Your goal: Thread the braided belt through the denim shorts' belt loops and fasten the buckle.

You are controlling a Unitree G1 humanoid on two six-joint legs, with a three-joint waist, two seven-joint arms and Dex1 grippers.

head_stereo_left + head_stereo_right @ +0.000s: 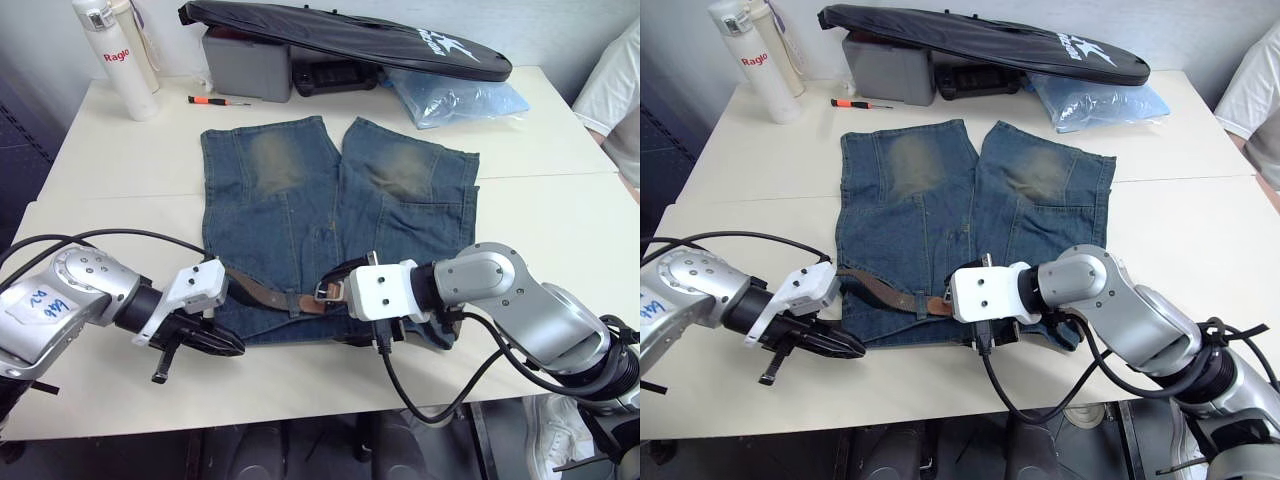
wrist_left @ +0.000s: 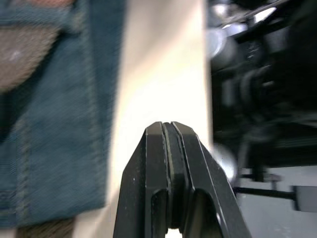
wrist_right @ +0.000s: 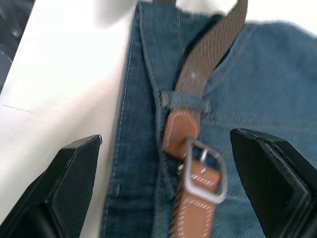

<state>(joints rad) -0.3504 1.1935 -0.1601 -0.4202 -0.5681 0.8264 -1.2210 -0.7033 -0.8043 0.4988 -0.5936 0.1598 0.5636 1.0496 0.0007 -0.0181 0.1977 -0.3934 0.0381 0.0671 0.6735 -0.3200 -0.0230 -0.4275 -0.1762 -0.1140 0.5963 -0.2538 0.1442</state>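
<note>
My left claw (image 1: 228, 347) is pinched shut, empty, moving above the table off the shorts' (image 1: 330, 220) waist corner. The belt (image 1: 262, 290) sits threaded along the waistband, buckle (image 3: 204, 171) still unfastened mid-waist. My right claw (image 3: 173, 191) is spread wide, straddling the buckle, likely to fasten it.

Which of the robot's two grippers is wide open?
The right gripper. Its two black fingers stand far apart on either side of the buckle, while the left gripper has its fingers pressed together near the denim shorts.

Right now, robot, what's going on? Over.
Left hand shut, empty, beside shorts. Right hand open over buckle. Belt on waistband, buckle looks unfastened.
</note>
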